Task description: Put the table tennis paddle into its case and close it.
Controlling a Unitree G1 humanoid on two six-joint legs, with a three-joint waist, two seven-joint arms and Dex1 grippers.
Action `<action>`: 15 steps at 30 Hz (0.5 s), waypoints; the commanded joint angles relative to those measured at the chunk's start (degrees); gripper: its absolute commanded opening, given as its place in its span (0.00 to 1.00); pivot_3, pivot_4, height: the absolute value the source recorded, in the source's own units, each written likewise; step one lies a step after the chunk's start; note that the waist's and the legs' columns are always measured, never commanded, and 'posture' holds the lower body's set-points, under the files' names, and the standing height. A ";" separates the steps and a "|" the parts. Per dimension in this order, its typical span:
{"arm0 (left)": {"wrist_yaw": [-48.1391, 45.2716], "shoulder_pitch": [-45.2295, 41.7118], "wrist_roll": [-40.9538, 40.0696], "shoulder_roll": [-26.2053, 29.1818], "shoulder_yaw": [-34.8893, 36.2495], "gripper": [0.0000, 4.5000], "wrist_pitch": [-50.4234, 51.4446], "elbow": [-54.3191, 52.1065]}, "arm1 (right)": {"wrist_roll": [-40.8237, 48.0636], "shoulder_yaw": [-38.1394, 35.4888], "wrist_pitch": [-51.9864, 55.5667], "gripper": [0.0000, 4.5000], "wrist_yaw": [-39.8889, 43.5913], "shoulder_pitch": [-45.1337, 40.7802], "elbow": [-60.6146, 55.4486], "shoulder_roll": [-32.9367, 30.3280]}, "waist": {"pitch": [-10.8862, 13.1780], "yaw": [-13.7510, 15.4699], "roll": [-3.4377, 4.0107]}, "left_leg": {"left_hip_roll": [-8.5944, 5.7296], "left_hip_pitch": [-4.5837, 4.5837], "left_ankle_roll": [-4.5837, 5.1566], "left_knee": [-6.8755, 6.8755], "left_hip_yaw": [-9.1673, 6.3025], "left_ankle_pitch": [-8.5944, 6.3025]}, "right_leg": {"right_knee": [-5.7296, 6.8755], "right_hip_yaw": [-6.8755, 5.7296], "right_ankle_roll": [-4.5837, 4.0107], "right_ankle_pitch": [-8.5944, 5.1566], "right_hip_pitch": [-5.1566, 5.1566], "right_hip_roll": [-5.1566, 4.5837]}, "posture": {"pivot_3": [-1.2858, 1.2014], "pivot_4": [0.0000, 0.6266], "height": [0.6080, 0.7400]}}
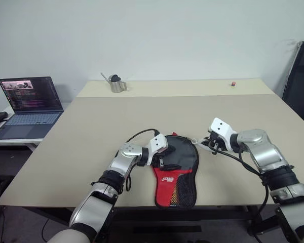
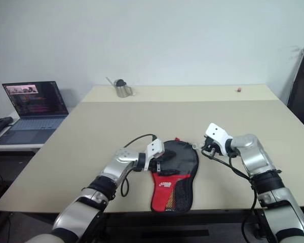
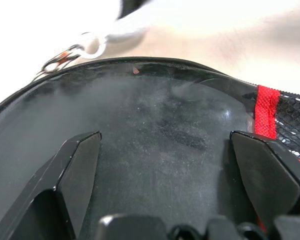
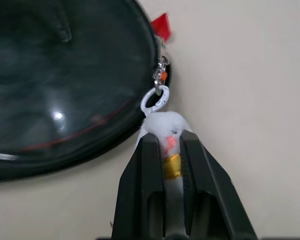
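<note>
The case (image 1: 185, 152) lies flat near the table's front edge, black fabric top away from me and red lower part with mesh pocket towards me. The table tennis paddle is hidden. My left gripper (image 1: 161, 160) rests at the case's left side, open, its fingers (image 3: 80, 165) spread over the black fabric (image 3: 165, 110) and holding nothing. My right gripper (image 4: 169, 140) is shut on the white fluffy zipper pull (image 4: 162, 122), which hangs by a white ring (image 4: 155, 100) from the zipper at the case's rim (image 4: 65, 75). This gripper (image 1: 205, 145) sits just right of the case's top.
An open laptop (image 1: 28, 104) stands on a side desk at the left. A small metal watering can (image 1: 116, 83) and a small red object (image 1: 233, 83) sit at the table's far edge. A black cable (image 1: 139, 134) loops from my left wrist.
</note>
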 commanded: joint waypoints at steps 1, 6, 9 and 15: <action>-1.61 3.57 5.05 -0.32 -4.63 1.00 1.52 5.12 | 2.56 -2.14 5.12 0.01 2.20 2.16 -8.42 -3.88 | 0.00 0.25 -0.01 | 0.00 0.00 0.01 0.00 0.01 -0.02 | -0.03 0.01 0.01 -0.01 0.01 0.00 | 0.52 0.24 1.00; -2.47 3.23 6.29 0.02 -5.71 1.00 0.50 5.34 | 6.03 -3.13 10.98 0.01 3.21 5.74 -16.61 -7.55 | 0.00 0.71 -0.03 | 0.01 -0.02 0.02 -0.01 0.05 -0.16 | -0.11 0.02 0.09 -0.09 0.02 -0.04 | 0.52 0.24 1.00; -2.24 2.83 7.20 0.00 -6.53 1.00 -0.61 5.77 | 8.16 -3.97 13.97 0.01 3.37 8.31 -21.15 -9.71 | 0.01 0.85 -0.05 | 0.02 -0.03 0.06 0.00 0.07 -0.26 | -0.16 0.04 0.08 -0.10 0.02 -0.05 | 0.52 0.24 1.00; -2.27 2.62 8.14 -0.65 -7.82 1.00 -1.96 6.62 | 12.76 -6.52 19.41 0.01 3.52 13.86 -29.13 -14.44 | -0.02 0.98 -0.11 | 0.02 -0.04 0.20 0.01 0.08 -0.38 | -0.20 0.05 0.32 -0.27 0.07 -0.28 | 0.52 0.24 1.00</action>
